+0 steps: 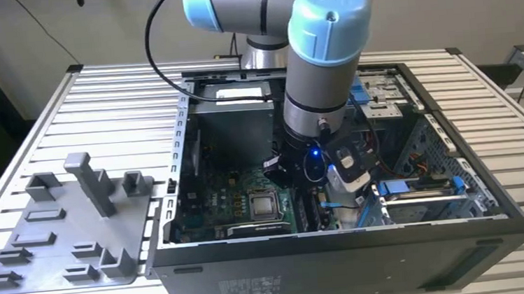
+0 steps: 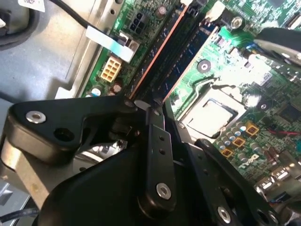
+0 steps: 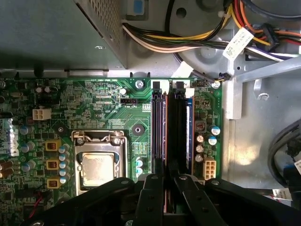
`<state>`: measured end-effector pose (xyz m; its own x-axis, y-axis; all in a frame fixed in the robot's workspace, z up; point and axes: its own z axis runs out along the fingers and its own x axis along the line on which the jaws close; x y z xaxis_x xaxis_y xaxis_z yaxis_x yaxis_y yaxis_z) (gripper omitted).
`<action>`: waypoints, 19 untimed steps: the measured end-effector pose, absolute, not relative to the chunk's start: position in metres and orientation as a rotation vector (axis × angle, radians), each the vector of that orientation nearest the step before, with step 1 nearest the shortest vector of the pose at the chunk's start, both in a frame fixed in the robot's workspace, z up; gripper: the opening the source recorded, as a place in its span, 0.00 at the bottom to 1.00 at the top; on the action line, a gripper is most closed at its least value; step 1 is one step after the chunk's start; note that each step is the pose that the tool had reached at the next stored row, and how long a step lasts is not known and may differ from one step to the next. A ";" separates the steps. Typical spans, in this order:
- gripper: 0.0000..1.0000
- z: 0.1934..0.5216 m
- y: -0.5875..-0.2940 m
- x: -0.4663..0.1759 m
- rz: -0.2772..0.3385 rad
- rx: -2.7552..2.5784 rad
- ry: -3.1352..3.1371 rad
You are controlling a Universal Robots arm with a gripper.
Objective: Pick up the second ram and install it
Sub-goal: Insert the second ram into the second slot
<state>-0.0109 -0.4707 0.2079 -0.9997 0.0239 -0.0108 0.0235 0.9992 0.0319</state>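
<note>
Black fingers [image 3: 170, 181] grip second ram [image 3: 177, 127] in slot

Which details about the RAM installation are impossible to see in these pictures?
- Exterior view: the end effector tip is hidden inside the computer case, behind the arm.
- Both wrist views: the near end of the second ram is covered by the end effector's links, so whether it is seated is unclear.

The motherboard [image 3: 103, 108] was bright green, dotted with yellow connectors. The arm [image 1: 323, 65] was grey with light-blue caps. The holder tray [image 1: 63, 233] was grey; the surface [image 1: 100, 110] ribbed white.
</note>
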 end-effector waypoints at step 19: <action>0.11 0.238 -0.471 -0.011 0.049 0.042 3.132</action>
<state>-0.0109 -0.4707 0.2383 -0.9996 0.0267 -0.0088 0.0264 0.9992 0.0316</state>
